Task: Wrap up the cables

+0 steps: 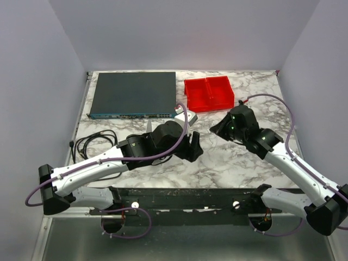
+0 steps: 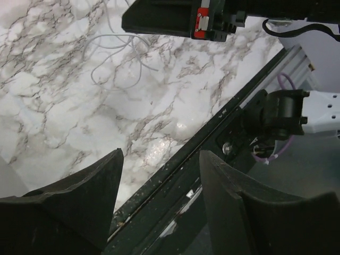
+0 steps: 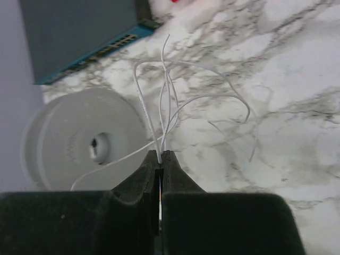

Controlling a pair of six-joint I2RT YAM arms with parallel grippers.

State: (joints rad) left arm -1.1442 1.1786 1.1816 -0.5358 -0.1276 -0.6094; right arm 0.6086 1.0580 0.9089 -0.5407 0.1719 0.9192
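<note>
White cables (image 3: 162, 133) in right tool (image 3: 161, 155).

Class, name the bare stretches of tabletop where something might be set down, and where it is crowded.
Bare: the near marble between left gripper and right arm; also the corner right of the red bins. Crowded: centre, around spool and cables; black cords fill the left.

Plain pale lilac walls (image 1: 179, 32) are enclosing the marble-patterned worktop (image 1: 228, 163) on three sides, and soft even light is falling across it.
</note>
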